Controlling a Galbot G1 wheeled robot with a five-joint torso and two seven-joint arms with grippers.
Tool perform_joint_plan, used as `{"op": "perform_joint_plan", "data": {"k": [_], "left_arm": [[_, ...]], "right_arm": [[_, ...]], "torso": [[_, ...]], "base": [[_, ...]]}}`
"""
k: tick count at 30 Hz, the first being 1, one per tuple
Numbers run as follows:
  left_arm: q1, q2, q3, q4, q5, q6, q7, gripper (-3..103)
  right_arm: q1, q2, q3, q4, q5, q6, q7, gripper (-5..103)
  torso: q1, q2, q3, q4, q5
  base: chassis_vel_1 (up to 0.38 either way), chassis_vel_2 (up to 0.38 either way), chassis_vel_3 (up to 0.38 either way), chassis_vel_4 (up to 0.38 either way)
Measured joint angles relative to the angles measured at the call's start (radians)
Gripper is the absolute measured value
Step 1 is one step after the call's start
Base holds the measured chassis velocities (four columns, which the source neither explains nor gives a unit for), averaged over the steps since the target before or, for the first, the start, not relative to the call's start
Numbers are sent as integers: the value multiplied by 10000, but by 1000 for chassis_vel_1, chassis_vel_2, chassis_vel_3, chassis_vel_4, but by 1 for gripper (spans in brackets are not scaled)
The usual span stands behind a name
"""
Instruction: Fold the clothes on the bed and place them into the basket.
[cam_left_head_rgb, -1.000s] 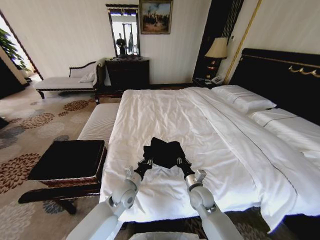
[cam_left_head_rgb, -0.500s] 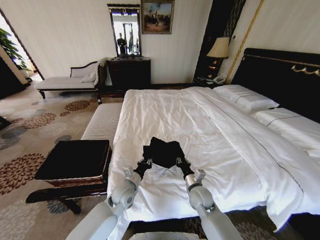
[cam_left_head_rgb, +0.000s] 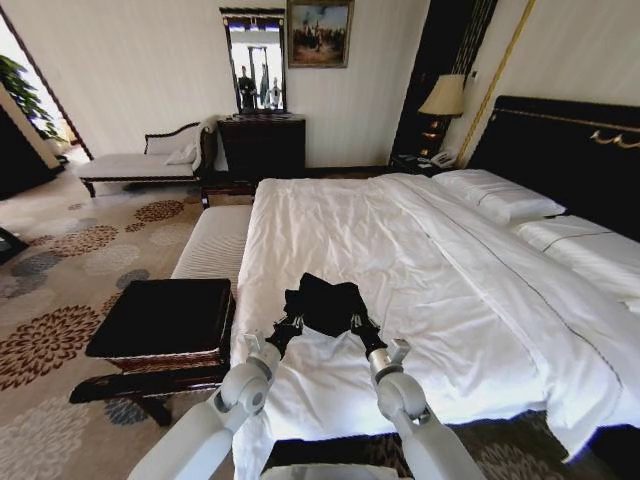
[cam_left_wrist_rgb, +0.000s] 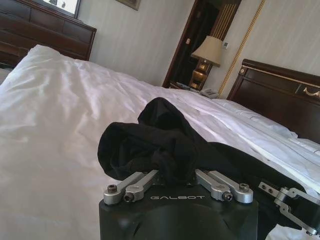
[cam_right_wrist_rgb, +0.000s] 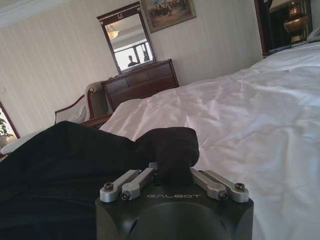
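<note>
Vs 1.0 s ago: whole head view has shifted, so the camera moved, not the scene; basket (cam_left_head_rgb: 165, 322) and white-cushioned bench (cam_left_head_rgb: 212, 243) now sit further toward the right of the picture. Both arms keep the same pose; T-shirt (cam_left_head_rgb: 322, 305) stays held between the tools.

Head view: left tool (cam_left_head_rgb: 287, 327) and right tool (cam_left_head_rgb: 360, 327) each meet a near corner of the black T-shirt, which is held bunched above the duvet near the bed's foot edge, basket beside the bed on the robot's left.

Left wrist view: left tool (cam_left_wrist_rgb: 176, 179) clamped on a gathered wad of T-shirt (cam_left_wrist_rgb: 150, 145) fabric, lifted off the duvet; right tool's linkage (cam_left_wrist_rgb: 287, 205) visible farther off.

Right wrist view: right tool (cam_right_wrist_rgb: 172, 177) clamped on a fold of T-shirt (cam_right_wrist_rgb: 170, 147), rest of the cloth draping toward the left arm.

T-shirt is crumpled; long axis runs roughly across between the two tools. Lettering is hidden.
</note>
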Motion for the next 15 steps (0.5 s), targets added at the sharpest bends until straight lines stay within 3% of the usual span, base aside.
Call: {"op": "perform_joint_plan", "data": {"k": [15], "left_arm": [[263, 6, -176, -150, -40, -21, 18, 9]], "right_arm": [[-59, 116, -69, -32, -60, -7, 22, 10]], "torso": [[0, 0, 0, 0, 0]], "base": [[76, 75, -65, -73]]}}
